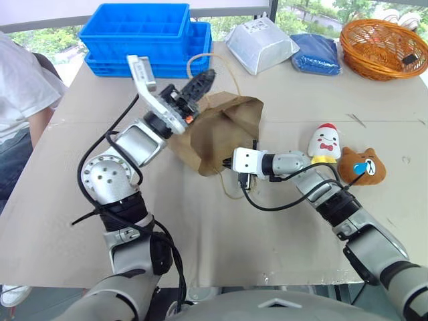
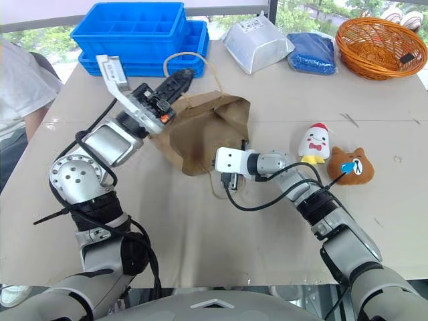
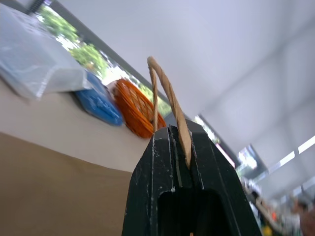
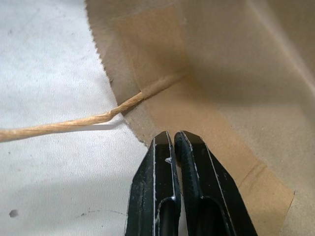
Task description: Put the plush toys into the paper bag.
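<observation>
Plush toys: both outside the bag, so nothing is packed yet. The chick (image 1: 325, 143) and the bear head (image 1: 362, 167) lie side by side on the table (image 1: 200, 234) at its right side, just beyond the right forearm, untouched.

Paper bag (image 1: 221, 130) sits mid-table, crumpled, mouth partly lifted. Left gripper (image 1: 198, 85) is clamped on one cord handle (image 3: 167, 98) and holds it up off the table. Right gripper (image 4: 172, 140) has its fingers pressed together with nothing between them, tips at the bag's serrated rim next to the second handle (image 4: 74, 123), which lies slack on the table.

Judgement: bag-opening stage; both toy placements remain.

Counts: two toys, one paper bag, two handles.
</observation>
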Available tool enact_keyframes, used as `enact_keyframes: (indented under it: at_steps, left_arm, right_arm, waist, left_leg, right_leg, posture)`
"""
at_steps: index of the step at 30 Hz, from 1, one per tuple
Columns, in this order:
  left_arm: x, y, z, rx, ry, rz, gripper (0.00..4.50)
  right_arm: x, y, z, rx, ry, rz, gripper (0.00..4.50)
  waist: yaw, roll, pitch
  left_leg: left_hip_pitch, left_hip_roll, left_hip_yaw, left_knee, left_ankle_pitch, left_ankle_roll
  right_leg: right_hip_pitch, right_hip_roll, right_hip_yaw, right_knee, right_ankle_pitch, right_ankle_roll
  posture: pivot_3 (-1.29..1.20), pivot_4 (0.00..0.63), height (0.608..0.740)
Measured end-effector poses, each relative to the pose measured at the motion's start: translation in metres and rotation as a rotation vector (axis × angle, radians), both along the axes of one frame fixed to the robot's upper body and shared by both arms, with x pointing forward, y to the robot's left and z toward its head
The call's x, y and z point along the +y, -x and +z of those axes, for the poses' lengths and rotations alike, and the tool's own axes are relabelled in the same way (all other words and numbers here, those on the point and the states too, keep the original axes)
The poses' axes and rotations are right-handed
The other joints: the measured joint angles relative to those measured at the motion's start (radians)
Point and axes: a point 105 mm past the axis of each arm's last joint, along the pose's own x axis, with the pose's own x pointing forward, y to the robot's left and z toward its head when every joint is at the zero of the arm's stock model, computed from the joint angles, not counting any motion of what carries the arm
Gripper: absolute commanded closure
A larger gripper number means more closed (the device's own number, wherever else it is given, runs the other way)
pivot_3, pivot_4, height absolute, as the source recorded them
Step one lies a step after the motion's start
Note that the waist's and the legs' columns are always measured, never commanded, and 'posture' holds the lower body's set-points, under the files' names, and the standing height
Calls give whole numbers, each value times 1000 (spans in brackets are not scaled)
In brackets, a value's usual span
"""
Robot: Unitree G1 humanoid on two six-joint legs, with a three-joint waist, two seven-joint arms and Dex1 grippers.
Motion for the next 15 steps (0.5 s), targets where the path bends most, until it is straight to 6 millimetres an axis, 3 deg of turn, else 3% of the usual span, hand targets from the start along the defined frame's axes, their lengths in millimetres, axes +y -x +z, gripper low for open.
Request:
enact_keyframes:
  at_steps: [4, 7, 10, 11, 13, 15]
  left_arm:
    - [4, 5, -3, 28, 6, 17, 4500]
    - [-1, 10, -11, 32, -43, 5, 4500]
    - [-16, 17, -13, -34, -159, -21, 4500]
    - [-19, 18, -13, -43, -168, -27, 4500]
    - [-33, 20, -15, -63, -179, -60, 4500]
    - [-37, 19, -18, -82, -174, -39, 4500]
  right_arm:
    - [-10, -7, 5, 0, -21, -23, 4438]
    - [-42, -26, 17, -5, -19, -116, 4438]
    - [-62, -36, 36, 104, -109, -238, 4438]
    - [-63, -36, 39, 115, -117, -241, 3680]
    - [-65, -25, 60, 170, -187, -222, 3306]
    - [-77, 2, 93, 225, -336, -227, 2262]
  waist:
    - [3, 0, 0]
    - [7, -1, 0]
    - [2, -1, 1]
    - [1, -1, 1]
    - [-3, -1, 1]
    - [6, 1, 2]
  left_leg:
    - [0, -2, 0, 0, 0, 0]
    - [-2, -3, -2, 0, 0, 0]
    - [-3, -3, -2, -1, 0, 0]
    - [-3, -2, -2, -1, 0, 0]
    - [-3, -1, -2, -2, 0, 0]
    - [-7, 0, -5, -3, 0, 0]
  right_leg:
    - [1, 0, 2, 0, 0, 0]
    - [1, 0, 3, -1, 0, 0]
    - [-1, 1, 5, -1, 0, 0]
    - [-1, 1, 5, -1, 0, 0]
    - [-2, 1, 5, -2, 0, 0]
    - [-3, 0, 4, -3, 0, 0]
  posture:
    - [0, 150, 740]
    - [0, 150, 740]
    - [0, 150, 740]
    - [0, 150, 740]
    - [0, 150, 740]
    - [0, 150, 740]
